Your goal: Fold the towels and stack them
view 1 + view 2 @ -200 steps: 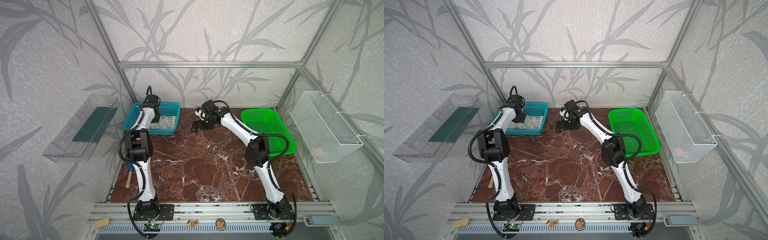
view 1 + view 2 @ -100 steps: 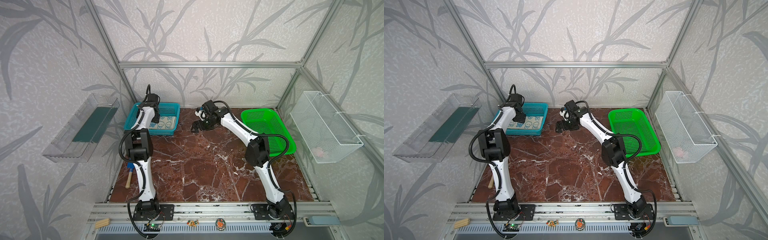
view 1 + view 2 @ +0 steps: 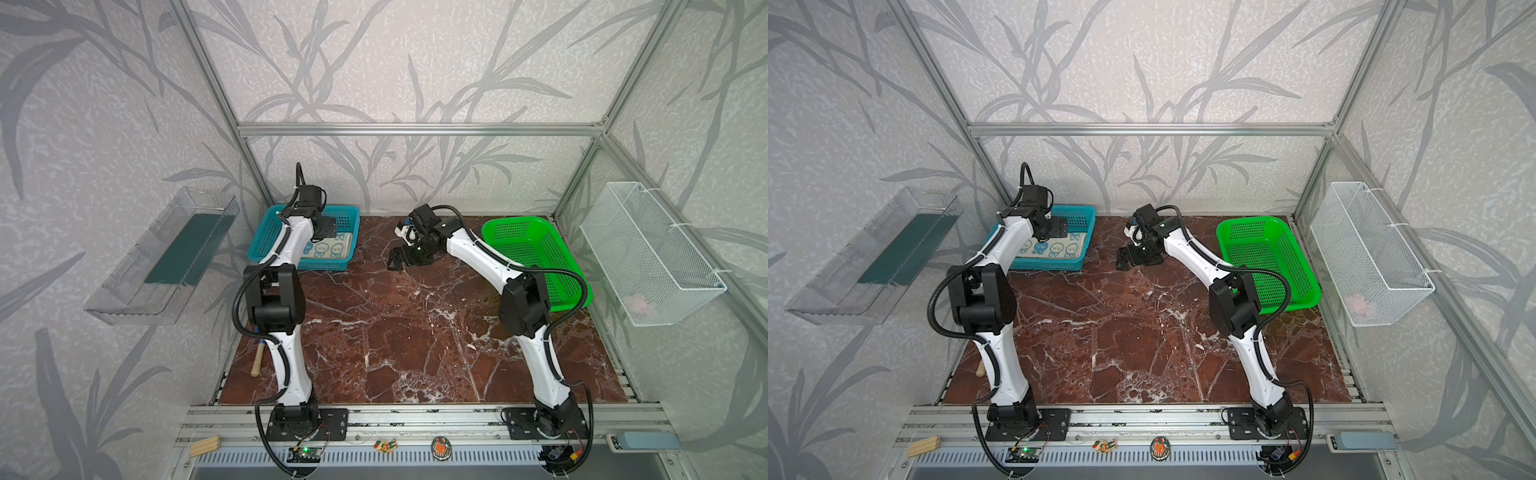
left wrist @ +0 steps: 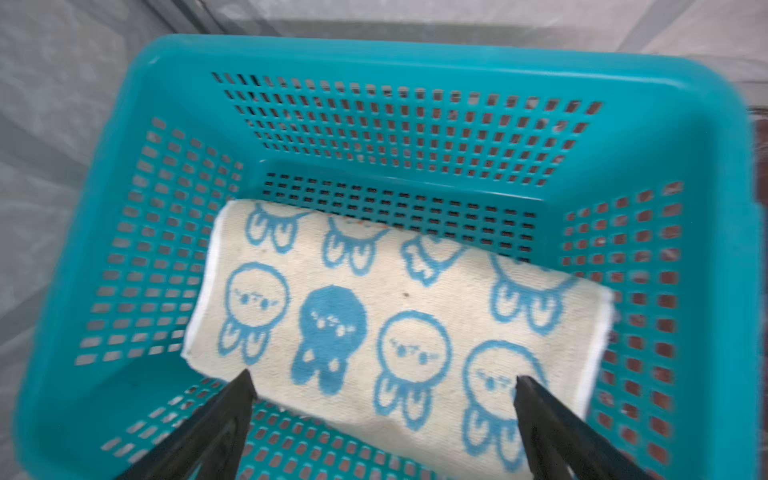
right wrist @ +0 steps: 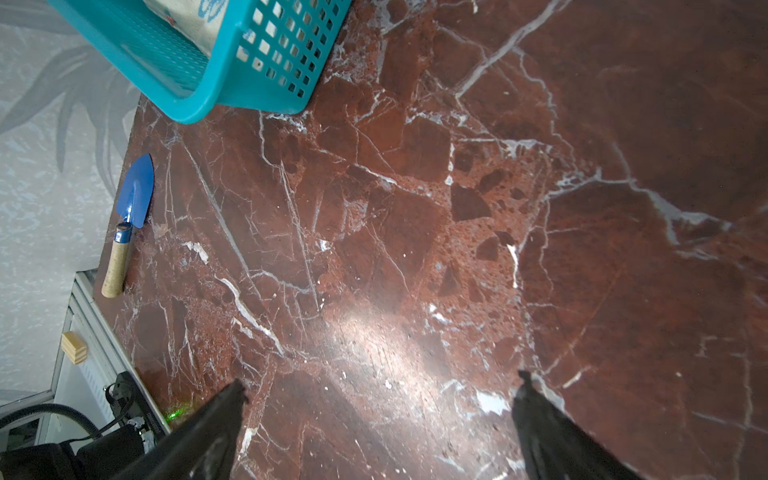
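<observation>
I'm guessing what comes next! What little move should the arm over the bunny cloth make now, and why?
Probably lift the left gripper straight up out of the teal plastic mesh basket. Its jaws stand open, holding nothing, and the folded cream terry towel with blue bunnies already lies inside, so that towel looks placed.

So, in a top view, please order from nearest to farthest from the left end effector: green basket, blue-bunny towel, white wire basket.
1. Blue-bunny towel: under the left end effector, in the teal basket.
2. Green basket: across, on the right.
3. White wire basket: right wall.
</observation>
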`<move>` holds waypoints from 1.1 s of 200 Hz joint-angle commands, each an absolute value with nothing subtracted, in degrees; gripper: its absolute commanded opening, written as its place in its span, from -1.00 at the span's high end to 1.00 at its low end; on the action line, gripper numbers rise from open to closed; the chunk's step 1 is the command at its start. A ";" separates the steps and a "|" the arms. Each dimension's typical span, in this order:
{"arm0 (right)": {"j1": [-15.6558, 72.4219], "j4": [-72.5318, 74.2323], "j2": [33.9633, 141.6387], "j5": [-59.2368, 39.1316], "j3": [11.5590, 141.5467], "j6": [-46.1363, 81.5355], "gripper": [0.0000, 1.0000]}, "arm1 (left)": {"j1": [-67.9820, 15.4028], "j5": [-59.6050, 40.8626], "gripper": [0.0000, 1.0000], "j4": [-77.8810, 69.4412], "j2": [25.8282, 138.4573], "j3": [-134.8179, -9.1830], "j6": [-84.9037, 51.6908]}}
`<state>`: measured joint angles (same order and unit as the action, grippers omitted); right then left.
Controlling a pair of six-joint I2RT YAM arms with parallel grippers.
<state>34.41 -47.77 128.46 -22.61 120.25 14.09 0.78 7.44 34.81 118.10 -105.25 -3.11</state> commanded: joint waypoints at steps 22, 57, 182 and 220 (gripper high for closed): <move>29.38 -46.58 113.57 -15.65 110.26 11.39 -0.98 | -6.25 4.17 -0.98 30.30 112.30 -100.12 -5.83; 23.41 -47.63 103.80 -2.53 99.83 11.52 -0.98 | -14.81 8.09 -0.98 26.93 106.35 -95.04 -4.34; 12.57 -44.21 97.44 10.44 74.17 14.37 -0.56 | -46.54 15.62 -0.98 19.92 103.35 -91.74 -0.16; 12.76 -43.31 100.66 8.88 75.32 14.42 0.15 | -49.20 18.67 -0.98 17.14 102.77 -88.21 2.24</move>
<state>12.60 -43.92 98.48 9.41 74.39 13.98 -48.51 15.09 19.05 102.65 -90.52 -0.14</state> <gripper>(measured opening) 0.526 0.992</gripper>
